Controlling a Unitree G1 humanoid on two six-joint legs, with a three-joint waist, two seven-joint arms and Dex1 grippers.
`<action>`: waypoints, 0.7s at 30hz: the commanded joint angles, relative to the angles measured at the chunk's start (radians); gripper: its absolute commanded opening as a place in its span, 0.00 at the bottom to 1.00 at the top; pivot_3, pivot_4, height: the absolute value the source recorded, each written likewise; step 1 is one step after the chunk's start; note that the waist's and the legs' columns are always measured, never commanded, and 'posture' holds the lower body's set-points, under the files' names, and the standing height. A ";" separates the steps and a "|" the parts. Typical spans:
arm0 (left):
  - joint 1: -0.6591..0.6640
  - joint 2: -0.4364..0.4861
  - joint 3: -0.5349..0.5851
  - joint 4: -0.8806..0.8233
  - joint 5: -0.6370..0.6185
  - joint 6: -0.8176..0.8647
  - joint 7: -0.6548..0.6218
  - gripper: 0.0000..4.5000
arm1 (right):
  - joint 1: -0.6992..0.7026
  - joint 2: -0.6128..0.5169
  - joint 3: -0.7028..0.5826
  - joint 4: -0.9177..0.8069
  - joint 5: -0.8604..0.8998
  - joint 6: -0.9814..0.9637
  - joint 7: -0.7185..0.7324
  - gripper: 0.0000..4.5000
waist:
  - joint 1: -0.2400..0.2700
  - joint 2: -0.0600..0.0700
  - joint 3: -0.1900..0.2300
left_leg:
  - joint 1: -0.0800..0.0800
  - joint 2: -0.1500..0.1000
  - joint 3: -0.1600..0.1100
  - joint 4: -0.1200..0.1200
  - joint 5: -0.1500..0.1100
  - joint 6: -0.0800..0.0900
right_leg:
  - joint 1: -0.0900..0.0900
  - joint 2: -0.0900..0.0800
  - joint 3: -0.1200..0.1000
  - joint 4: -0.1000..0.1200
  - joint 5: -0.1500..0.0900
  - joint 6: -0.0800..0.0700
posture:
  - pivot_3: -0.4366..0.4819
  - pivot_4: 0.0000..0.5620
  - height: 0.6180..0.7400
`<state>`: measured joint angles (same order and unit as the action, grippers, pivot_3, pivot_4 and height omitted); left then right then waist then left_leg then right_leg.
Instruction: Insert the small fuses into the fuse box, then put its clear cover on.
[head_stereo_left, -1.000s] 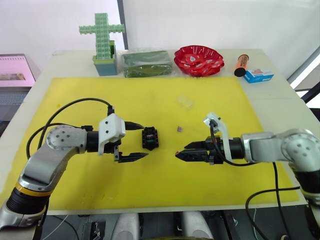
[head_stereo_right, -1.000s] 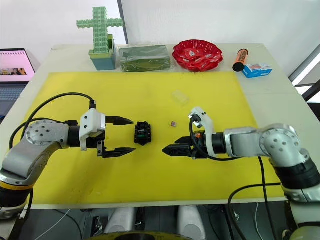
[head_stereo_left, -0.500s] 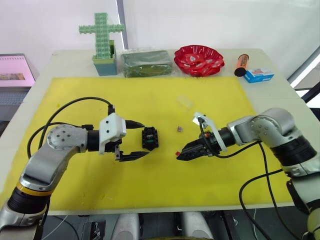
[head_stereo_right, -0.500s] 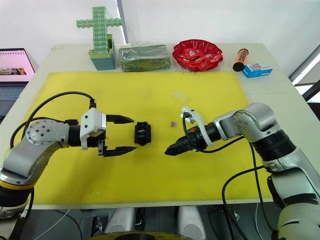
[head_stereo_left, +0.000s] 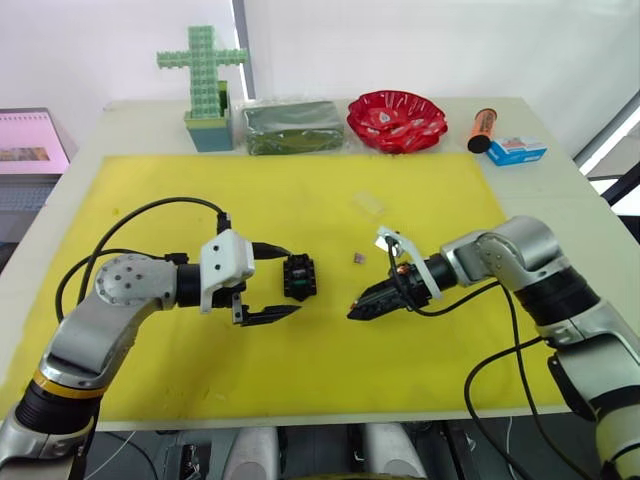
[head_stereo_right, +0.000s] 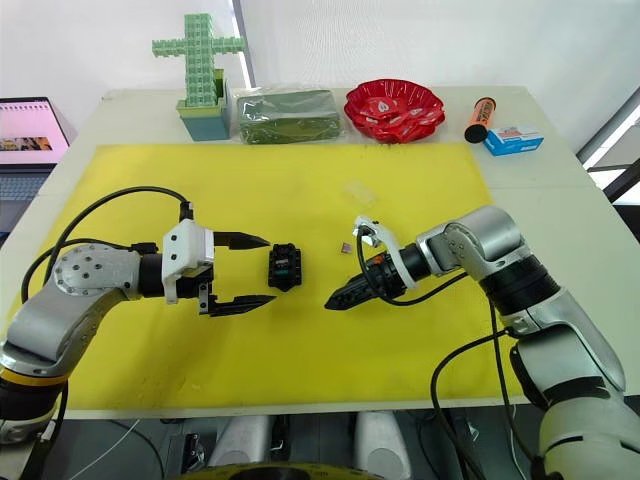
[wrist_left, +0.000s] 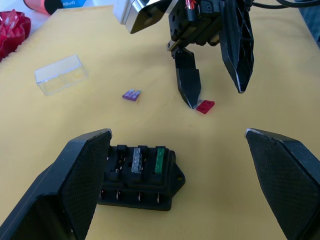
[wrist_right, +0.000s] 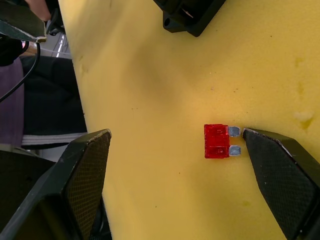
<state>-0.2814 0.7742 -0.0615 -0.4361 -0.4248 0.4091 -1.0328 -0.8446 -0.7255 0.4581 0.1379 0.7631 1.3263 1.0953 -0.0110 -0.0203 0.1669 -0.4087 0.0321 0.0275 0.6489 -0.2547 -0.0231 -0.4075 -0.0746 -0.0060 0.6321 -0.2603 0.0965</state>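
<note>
I am spreading my right gripper (wrist_right: 175, 185) wide around the red fuse (wrist_right: 217, 141), lying just right of the fuse box (head_stereo_left: 300, 276); my left gripper (head_stereo_left: 272, 282) is gaping wide beside that box.

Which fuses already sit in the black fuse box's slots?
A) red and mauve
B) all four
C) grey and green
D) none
C: the left wrist view shows a grey fuse and a green fuse seated in the black rectangular fuse box, while the red fuse and mauve fuse lie on the yellow mat.
</note>
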 joint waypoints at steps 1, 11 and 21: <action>0.000 0.000 0.014 -0.032 -0.005 -0.003 0.011 1.00 | -0.016 0.016 0.014 0.011 -0.029 0.014 0.032 1.00 | 0.000 0.000 0.000 | 0.000 0.000 0.000 0.000 0.000 0.000 | 0.000 0.000 0.000 0.000 0.000 0.000 | 0.48 0.27 1.00; -0.002 0.002 0.012 -0.031 -0.001 -0.004 0.022 1.00 | -0.050 0.055 0.044 0.080 -0.124 -0.012 0.094 0.64 | -0.001 0.000 0.000 | 0.000 0.000 0.001 0.000 0.000 0.000 | 0.000 0.000 0.000 0.000 0.000 0.000 | 0.48 0.27 1.00; -0.004 -0.003 0.006 -0.028 0.004 -0.009 0.026 1.00 | -0.051 0.057 0.050 0.096 -0.184 -0.039 0.148 0.21 | -0.001 0.000 0.000 | 0.000 0.000 0.001 0.000 0.000 0.000 | 0.000 0.000 0.000 0.000 0.000 0.000 | 0.48 0.27 1.00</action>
<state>-0.2803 0.7737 -0.0618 -0.4370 -0.4230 0.4094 -1.0150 -0.8794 -0.6756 0.5036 0.2410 0.5818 1.2939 1.2237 -0.0116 -0.0203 0.1669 -0.4086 0.0321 0.0282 0.6487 -0.2547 -0.0231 -0.4076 -0.0742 -0.0060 0.6322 -0.2604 0.0965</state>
